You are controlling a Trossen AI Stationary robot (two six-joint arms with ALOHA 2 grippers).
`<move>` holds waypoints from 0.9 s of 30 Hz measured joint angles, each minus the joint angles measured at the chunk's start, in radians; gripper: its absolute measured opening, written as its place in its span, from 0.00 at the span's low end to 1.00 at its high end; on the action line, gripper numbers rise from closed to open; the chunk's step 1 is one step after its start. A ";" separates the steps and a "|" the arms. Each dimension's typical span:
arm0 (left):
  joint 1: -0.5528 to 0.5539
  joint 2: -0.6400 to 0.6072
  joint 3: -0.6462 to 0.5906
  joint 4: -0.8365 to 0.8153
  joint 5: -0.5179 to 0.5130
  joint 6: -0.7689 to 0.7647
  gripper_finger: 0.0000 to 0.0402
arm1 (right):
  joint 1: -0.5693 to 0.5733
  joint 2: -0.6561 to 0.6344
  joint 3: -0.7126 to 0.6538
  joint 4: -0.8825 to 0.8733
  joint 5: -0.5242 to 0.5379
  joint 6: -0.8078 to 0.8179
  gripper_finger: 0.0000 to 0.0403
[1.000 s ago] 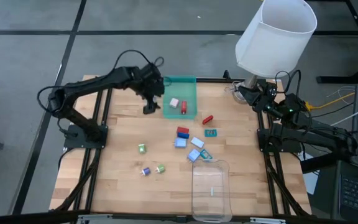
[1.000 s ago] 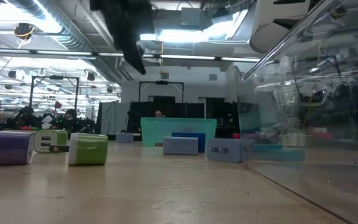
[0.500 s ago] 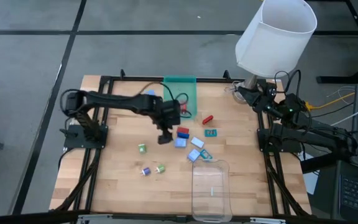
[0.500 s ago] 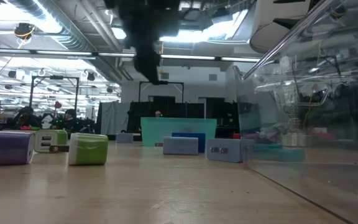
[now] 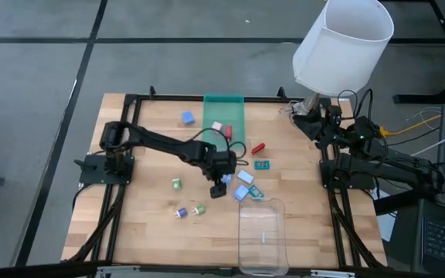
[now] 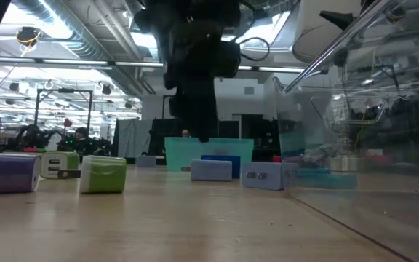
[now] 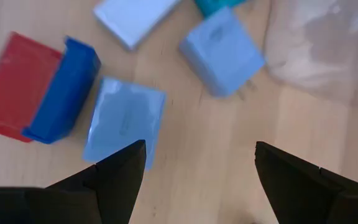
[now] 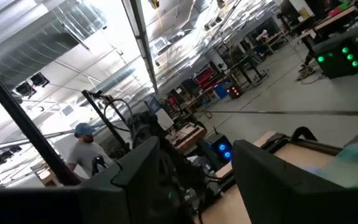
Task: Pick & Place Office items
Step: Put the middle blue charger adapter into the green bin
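Small office items lie scattered mid-table. A cluster sits by my left gripper (image 5: 219, 188): a red-and-blue piece (image 7: 39, 90), a flat light-blue rectangle (image 7: 124, 121), a light-blue cube (image 7: 222, 53) and a teal piece (image 5: 255, 191). My left gripper (image 7: 197, 158) hovers open above the bare wood beside the flat rectangle, pointing down, touching nothing. The green tray (image 5: 224, 104) holds a white cube (image 5: 216, 127) and a red piece (image 5: 228, 132). My right gripper (image 8: 194, 180) is open and waits at the far right corner (image 5: 300, 114).
A clear plastic tray (image 5: 261, 232) stands near the front edge, just right of the cluster. Green cubes (image 5: 176, 184) (image 5: 200, 208) and a purple-white piece (image 5: 181, 213) lie left of the gripper. A blue cube (image 5: 187, 117), a red roll (image 5: 258, 147) and a teal rectangle (image 5: 263, 164) lie farther off.
My left arm has swung from beside the green tray toward the near edge and the right, stretching out across the table. Its gripper has come down over the cluster of blue pieces. The items have stayed where they were.
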 joint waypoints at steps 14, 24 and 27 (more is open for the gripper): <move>-0.038 0.026 0.000 -0.030 -0.193 0.092 0.73 | 0.000 0.000 0.000 0.000 -0.030 0.004 0.50; -0.005 0.026 0.000 -0.014 -0.173 0.146 0.74 | 0.000 0.000 0.000 0.000 -0.030 0.002 0.50; 0.013 0.026 0.000 0.013 -0.146 0.148 0.75 | 0.000 0.000 0.000 0.000 -0.030 0.001 0.50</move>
